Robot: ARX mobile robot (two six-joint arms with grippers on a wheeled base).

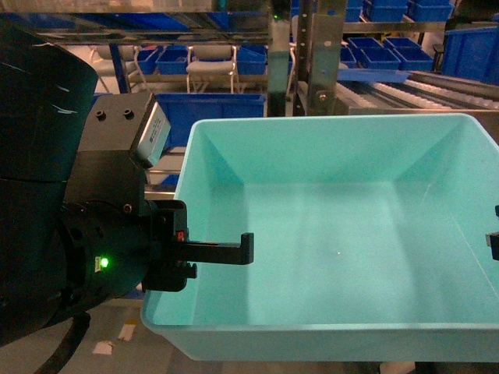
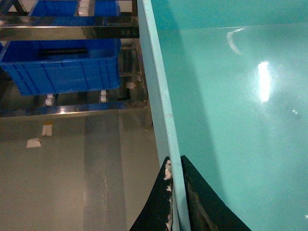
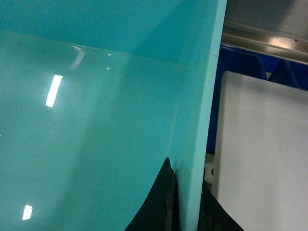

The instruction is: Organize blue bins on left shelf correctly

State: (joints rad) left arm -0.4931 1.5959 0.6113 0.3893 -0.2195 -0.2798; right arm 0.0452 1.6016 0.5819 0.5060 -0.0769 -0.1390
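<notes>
A light turquoise blue bin (image 1: 335,234) fills most of the head view, held up off the floor between both arms. My left gripper (image 1: 226,253) is shut on its left wall, one black finger showing inside the tub. In the left wrist view the gripper (image 2: 174,166) pinches the rim of the bin (image 2: 231,96) from both sides. My right gripper (image 3: 187,175) is shut on the right wall of the bin (image 3: 96,120); in the head view only its tip (image 1: 493,241) shows. The steel right shelf (image 1: 316,62) with roller tracks stands behind the bin.
Dark blue crates (image 1: 210,105) sit on the rack levels behind, more of them further back (image 1: 386,51). A dark blue crate (image 2: 62,67) rests on a low steel level over grey floor with tape scraps (image 2: 33,143). A white panel (image 3: 260,154) stands close beside the bin's right wall.
</notes>
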